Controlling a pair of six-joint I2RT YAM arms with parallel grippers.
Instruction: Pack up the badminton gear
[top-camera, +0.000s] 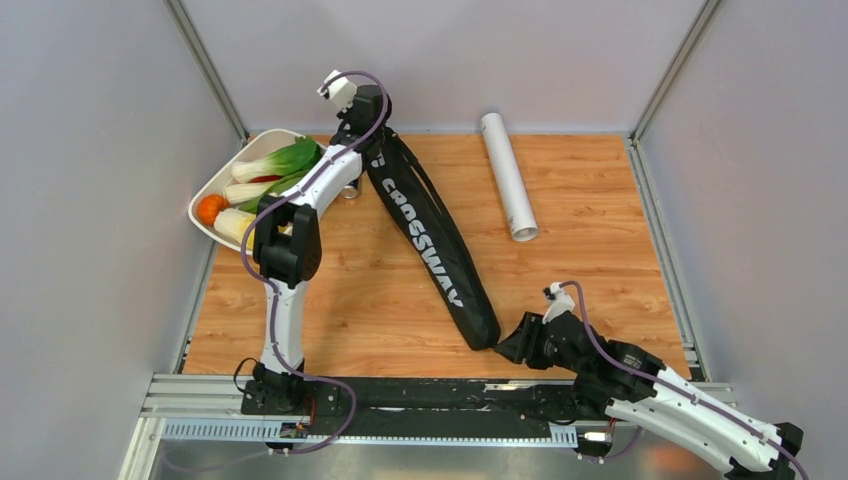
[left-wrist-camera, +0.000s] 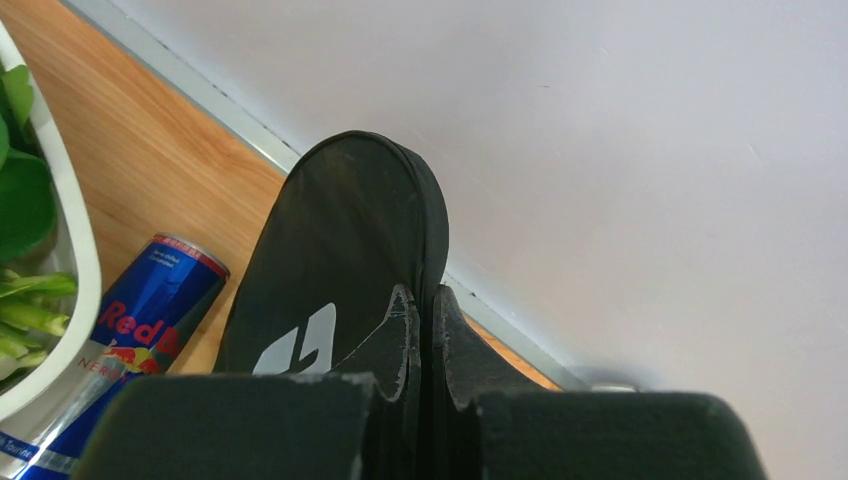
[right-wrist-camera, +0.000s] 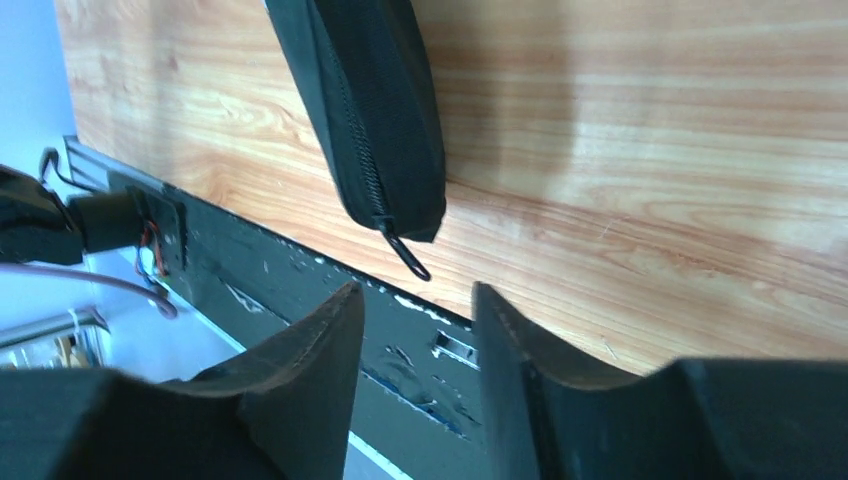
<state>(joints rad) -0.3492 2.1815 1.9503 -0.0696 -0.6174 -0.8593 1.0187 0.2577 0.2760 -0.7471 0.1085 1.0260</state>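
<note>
The black "CROSSWAY" racket bag (top-camera: 425, 235) lies diagonally across the wooden table. My left gripper (top-camera: 362, 128) is at the bag's far end, by the back wall. In the left wrist view that gripper (left-wrist-camera: 427, 305) is shut on the edge of the bag's rounded end (left-wrist-camera: 340, 220), which stands raised. My right gripper (top-camera: 508, 345) sits just off the bag's near end. In the right wrist view it (right-wrist-camera: 415, 300) is open with nothing between its fingers, and the zip pull (right-wrist-camera: 405, 255) hangs from the bag's tip (right-wrist-camera: 375, 110) just ahead. A white tube (top-camera: 508, 175) lies at the back right.
A white tray (top-camera: 205, 195) of vegetables stands at the back left, its rim (left-wrist-camera: 72, 215) near the left gripper. A blue-silver drink can (left-wrist-camera: 140, 330) lies between tray and bag. The black rail (right-wrist-camera: 300, 290) at the table's front edge runs under the right gripper.
</note>
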